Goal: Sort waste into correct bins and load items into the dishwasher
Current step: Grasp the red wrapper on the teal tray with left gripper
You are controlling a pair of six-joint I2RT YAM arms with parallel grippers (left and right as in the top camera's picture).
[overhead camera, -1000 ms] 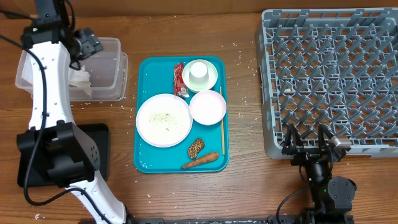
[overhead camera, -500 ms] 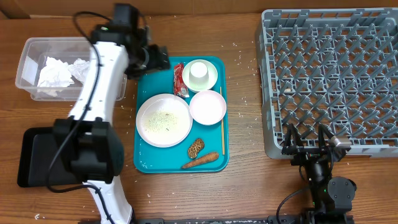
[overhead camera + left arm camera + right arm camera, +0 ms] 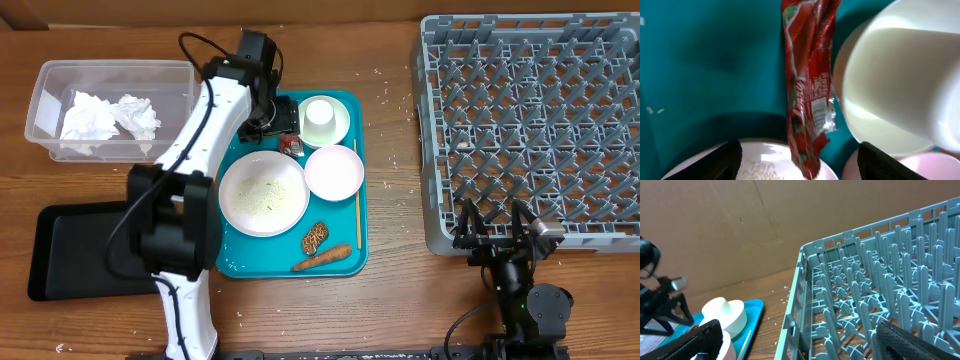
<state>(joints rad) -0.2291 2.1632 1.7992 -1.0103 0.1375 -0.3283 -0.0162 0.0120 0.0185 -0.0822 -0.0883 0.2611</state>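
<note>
A teal tray (image 3: 238, 255) holds a white plate with rice (image 3: 263, 192), a pink bowl (image 3: 333, 172), an upturned white cup (image 3: 320, 116) on a green saucer, a red wrapper (image 3: 289, 128), a chopstick (image 3: 357, 208), a cookie (image 3: 316, 236) and a carrot (image 3: 322, 258). My left gripper (image 3: 275, 118) is open just above the red wrapper (image 3: 807, 85), its fingers on either side of it, beside the white cup (image 3: 900, 80). My right gripper (image 3: 497, 228) is open and empty at the front edge of the grey dishwasher rack (image 3: 530, 120).
A clear bin (image 3: 110, 110) with crumpled tissues stands at the back left. A black tray (image 3: 75, 250) lies at the front left. The rack (image 3: 880, 305) fills the right wrist view, with the cup (image 3: 724, 314) and tray at its left.
My left arm has swung from the clear bin rightward to the tray and lowered over the red wrapper. The right arm has not moved.
</note>
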